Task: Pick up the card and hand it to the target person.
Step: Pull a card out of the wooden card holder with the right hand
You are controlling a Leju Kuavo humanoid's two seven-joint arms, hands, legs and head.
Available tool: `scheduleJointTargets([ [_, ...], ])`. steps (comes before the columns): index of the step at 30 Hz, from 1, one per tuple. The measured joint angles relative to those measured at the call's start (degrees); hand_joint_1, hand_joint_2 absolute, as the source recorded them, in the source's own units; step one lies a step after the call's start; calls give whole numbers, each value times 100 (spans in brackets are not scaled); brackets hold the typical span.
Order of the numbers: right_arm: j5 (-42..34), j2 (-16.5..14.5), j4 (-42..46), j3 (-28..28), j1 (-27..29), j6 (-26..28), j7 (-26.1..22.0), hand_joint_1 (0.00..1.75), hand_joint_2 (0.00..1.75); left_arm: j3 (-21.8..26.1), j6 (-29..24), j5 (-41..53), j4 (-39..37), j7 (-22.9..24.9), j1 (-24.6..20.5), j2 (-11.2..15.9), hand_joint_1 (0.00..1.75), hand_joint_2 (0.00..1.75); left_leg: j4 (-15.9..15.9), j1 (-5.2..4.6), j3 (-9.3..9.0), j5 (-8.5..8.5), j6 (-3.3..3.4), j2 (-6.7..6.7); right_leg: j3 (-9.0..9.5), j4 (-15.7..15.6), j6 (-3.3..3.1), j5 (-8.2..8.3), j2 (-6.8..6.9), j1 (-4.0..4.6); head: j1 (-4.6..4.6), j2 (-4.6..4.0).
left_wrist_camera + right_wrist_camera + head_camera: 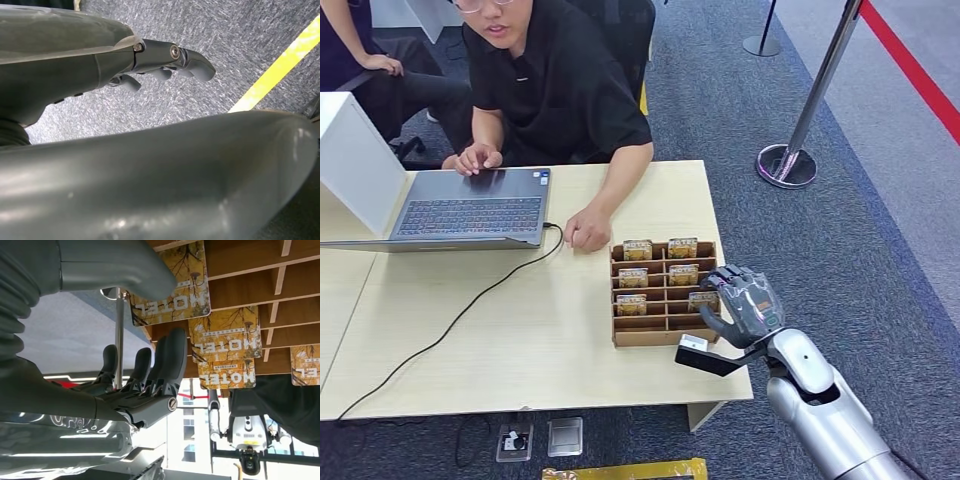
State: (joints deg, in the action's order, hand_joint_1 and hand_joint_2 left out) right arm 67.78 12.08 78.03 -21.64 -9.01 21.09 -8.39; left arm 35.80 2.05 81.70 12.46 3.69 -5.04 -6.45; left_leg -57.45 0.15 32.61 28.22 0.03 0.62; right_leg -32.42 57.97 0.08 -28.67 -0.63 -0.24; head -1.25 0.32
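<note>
Yellow card [703,299] in the wooden rack [665,334] not yet grasped; right hand [743,305] alongside, fingers [166,360] spread, empty. Next, I judge: pinch it, lift

The head view is evenly and brightly lit from overhead, with soft, faint shadows under the laptop [463,207] and beside the card rack [663,292]. The chrome stanchion base [786,165] on the far right carries a small glint, and the silver right arm [826,405] shows mild highlights. Focus is sharp across the table [509,340]. In the left wrist view the carpet [234,45] is grainy and the near grey cover [158,185] is soft and out of focus, with dull sheen. In the right wrist view bright windows [188,435] are blown out, the cards [226,337] stay legible, and the near thumb [113,265] is blurred
</note>
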Motion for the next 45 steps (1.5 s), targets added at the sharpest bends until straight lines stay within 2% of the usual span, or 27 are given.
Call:
scheduleJointTargets([
  [12, -4, -61, -116, -7, -8, -15, 0, 91, 175, 0, 0, 26, 0, 0, 0, -1, 0, 0, 0, 0, 0, 0, 0, 0, 0, 0, 0, 0, 0, 0, 1, -1],
  [28, 28, -64, -195, -39, -8, -20, 48, 82, 175, 0, 0, 31, 0, 0, 1, -12, 0, 0, 0, 0, 0, 0, 0, 0, 0, 0, 0, 0, 0, 0, 1, 0],
  [31, 63, -65, -196, -45, -7, -25, 62, 93, 175, 0, 0, 31, 0, -1, 1, -17, 0, 0, 0, 0, 0, 0, 0, 0, 0, 0, 0, 0, 0, 0, 1, 0],
  [36, 91, -70, -199, -61, -26, -33, 95, 148, 175, 0, 3, 31, 0, -3, 0, -29, 0, 0, 0, 0, -1, 0, 0, 0, 1, 0, 0, 0, 0, 0, 0, 0],
  [37, 92, -72, -199, -64, -39, -34, 96, 154, 175, 0, 4, 31, 0, -7, 0, -31, 0, 0, 0, 0, -1, 0, 0, 0, 1, 0, 0, 0, 0, 0, 0, 0],
  [39, 92, -75, -201, -73, -64, -36, 94, 169, 175, 0, 3, 31, 0, -25, 1, -32, 0, 87, 0, 0, -2, 0, 0, 0, 1, 0, 0, 0, 0, 0, -1, -1],
  [41, 91, -80, -202, -85, -73, -43, 90, 175, 175, 0, 1, 31, 0, -71, 0, -33, 0, 175, 0, 0, -2, 0, 0, 0, 1, 0, 0, 0, 0, 0, -2, -1],
  [45, 90, -87, -203, -96, -74, -54, 95, 175, 175, -3, -9, 42, 0, -239, 0, -33, 0, 175, 0, 0, -4, 0, 0, -1, 2, 0, 0, 0, 0, 0, -3, 0],
])
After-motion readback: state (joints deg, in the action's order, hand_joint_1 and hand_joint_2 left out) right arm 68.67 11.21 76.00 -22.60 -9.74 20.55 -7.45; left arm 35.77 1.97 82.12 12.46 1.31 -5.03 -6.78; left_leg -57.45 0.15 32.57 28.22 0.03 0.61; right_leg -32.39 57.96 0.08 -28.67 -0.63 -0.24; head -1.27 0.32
